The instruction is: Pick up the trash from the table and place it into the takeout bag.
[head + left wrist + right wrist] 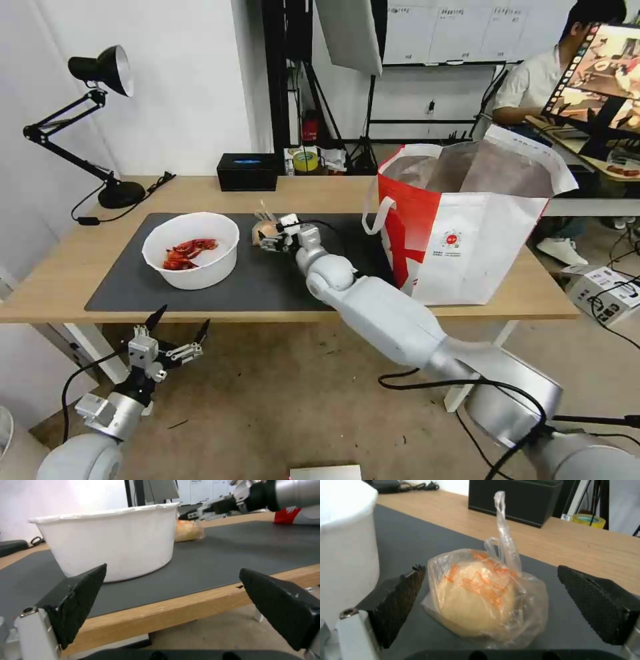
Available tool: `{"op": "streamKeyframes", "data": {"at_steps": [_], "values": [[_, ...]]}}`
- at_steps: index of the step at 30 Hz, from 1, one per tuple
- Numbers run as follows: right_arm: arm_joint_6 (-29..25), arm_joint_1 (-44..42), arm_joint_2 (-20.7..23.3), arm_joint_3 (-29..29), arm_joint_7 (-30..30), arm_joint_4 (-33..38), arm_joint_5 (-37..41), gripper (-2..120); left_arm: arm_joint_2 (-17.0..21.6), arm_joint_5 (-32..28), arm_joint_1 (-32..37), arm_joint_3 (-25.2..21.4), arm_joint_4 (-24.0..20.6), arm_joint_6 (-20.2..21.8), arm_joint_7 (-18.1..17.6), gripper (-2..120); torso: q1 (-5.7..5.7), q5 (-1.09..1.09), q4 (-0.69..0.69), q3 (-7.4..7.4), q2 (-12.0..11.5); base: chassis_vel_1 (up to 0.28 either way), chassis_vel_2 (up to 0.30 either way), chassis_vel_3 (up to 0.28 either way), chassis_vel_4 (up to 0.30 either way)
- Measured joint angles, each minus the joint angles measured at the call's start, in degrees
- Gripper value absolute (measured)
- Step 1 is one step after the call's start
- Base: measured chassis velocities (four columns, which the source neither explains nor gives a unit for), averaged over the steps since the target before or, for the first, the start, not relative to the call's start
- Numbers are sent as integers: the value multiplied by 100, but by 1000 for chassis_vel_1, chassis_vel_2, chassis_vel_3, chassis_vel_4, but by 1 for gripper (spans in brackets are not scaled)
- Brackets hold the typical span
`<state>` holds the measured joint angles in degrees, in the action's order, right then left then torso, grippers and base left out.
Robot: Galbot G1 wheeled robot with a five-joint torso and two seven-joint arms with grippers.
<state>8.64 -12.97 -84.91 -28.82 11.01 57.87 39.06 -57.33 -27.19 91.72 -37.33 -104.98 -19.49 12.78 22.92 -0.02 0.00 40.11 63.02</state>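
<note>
Light-wood bench (80, 260) with a dark grey mat (267, 280) is carrying two trash items: one white bowl (191, 249) holding red shells, and one clear-bagged bun (480, 597). One takeout bag (467, 240), red and white with foil lining, is standing open-topped on the bench to the right of the right pincer, behind that arm's forearm. One black box (247, 171) is sitting at the bench's far edge beyond the right pincer, with a yellow tape roll (306, 161) just beside it. One black desk lamp (100, 120) is standing at the far left corner.

Right pincer (270, 238) is reaching over the mat with its fingers spread wide, one on either side of the bun; neither pad is touching the plastic. The bowl is sitting just to the left of this pincer, near but apart from the bun.

Left pincer (179, 321) is held level in front of the bench's near edge, at about table-top height, fingers wide, holding nothing; the bowl is ahead of it.

Right wrist view is showing orange print on the bun's bag and its twisted plastic neck standing upright, which the head view cannot resolve. Left wrist view is showing the bowl's outer wall (113, 545) from the side, the bun (188, 530) behind it and the right pincer (196, 513) beyond. The head view is showing the shells inside the bowl.
</note>
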Motion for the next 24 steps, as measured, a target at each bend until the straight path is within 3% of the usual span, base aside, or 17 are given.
{"op": "streamKeyframes", "data": {"at_steps": [11,24], "values": [[341,398,-453,-28,-391,-919,-89,100,-34,-7,-39,29,45,-5,2,100,-1,1,-1,0,0,0,0,0,0],[506,409,-514,-69,-460,-1058,-126,100,-9,-7,-32,38,34,-17,4,100,-1,1,0,0,0,0,0,0,0]]}}
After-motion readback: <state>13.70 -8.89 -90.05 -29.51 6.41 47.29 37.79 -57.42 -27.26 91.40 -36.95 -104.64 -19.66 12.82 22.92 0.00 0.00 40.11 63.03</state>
